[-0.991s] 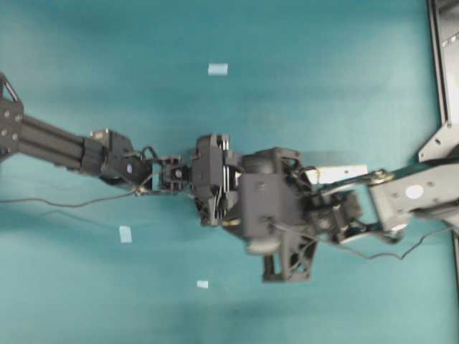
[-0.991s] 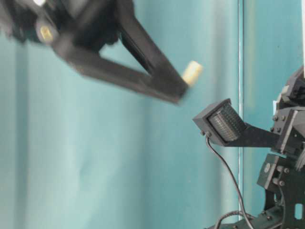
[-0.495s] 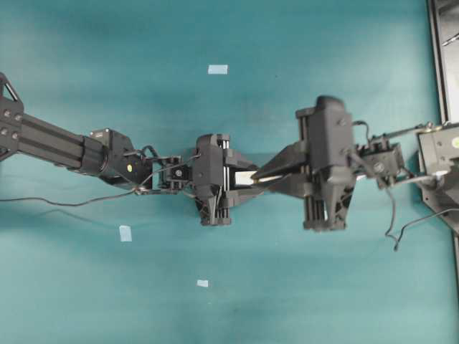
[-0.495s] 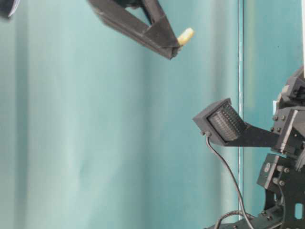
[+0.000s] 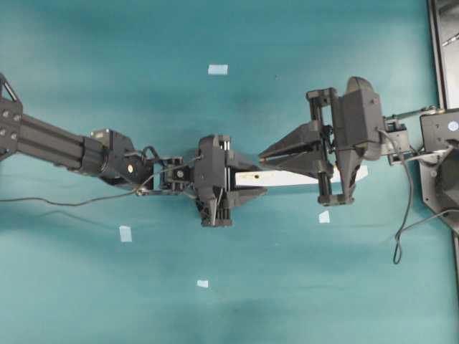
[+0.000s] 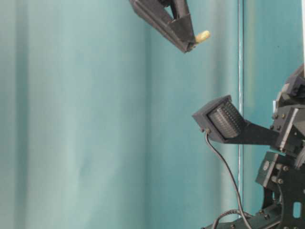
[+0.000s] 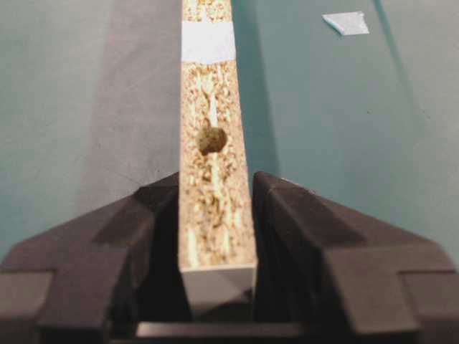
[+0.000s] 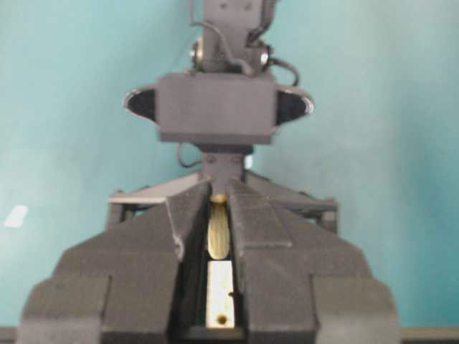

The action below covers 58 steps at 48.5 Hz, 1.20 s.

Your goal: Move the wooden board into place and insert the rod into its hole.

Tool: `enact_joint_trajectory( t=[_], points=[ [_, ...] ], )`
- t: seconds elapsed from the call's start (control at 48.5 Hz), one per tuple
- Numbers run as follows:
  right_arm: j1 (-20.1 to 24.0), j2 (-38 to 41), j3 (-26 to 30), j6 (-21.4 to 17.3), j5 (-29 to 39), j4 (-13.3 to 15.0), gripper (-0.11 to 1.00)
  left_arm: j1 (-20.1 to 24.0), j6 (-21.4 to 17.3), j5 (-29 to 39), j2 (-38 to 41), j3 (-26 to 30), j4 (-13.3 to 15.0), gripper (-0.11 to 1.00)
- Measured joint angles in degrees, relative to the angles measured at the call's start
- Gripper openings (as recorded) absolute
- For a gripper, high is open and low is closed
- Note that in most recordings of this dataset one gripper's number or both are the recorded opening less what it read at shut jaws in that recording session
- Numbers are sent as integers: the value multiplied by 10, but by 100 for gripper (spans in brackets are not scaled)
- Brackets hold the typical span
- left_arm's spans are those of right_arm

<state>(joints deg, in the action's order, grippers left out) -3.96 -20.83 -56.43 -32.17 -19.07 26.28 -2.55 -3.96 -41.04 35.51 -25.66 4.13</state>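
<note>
The wooden board [image 5: 287,179] lies left to right across the mat; in the left wrist view it stands on its narrow edge [image 7: 215,215]. Its hole [image 7: 212,140] faces up, just beyond the fingers. My left gripper [image 7: 216,179] is shut on the board's near end, also seen from overhead [image 5: 252,179]. The hole [image 5: 256,174] shows as a small dark dot there. My right gripper [image 5: 262,153] hovers just behind the hole, shut on the rod [image 8: 217,229], whose tip pokes past the fingers [image 6: 202,36].
Small light-blue tape squares lie on the teal mat [image 5: 218,69], [image 5: 125,233], [image 5: 203,284], [image 5: 324,216]. A white tape band [image 7: 208,41] wraps the board farther along. A metal frame [image 5: 445,64] borders the right edge.
My right gripper, carrying the rod, swung off the middle of the board toward the back and right, uncovering it. My left jaws stayed on the board.
</note>
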Motion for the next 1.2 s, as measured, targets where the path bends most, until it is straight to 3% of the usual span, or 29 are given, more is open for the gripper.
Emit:
enact_joint_trajectory(
  t=[0.557,0.805,0.887,1.197],
  points=[
    [-30,76,-65,51,-204,-3,9,0,-3,18,-2,1,0,35],
    [-46,135,-85,139,-315,-58,9,1,-3,28,-5,1,0,35],
    [-46,155,-90,156,-333,-68,9,1,-3,32,-6,1,0,35],
    [-47,187,-83,159,-342,-71,9,0,-3,36,-9,1,0,35]
  ],
)
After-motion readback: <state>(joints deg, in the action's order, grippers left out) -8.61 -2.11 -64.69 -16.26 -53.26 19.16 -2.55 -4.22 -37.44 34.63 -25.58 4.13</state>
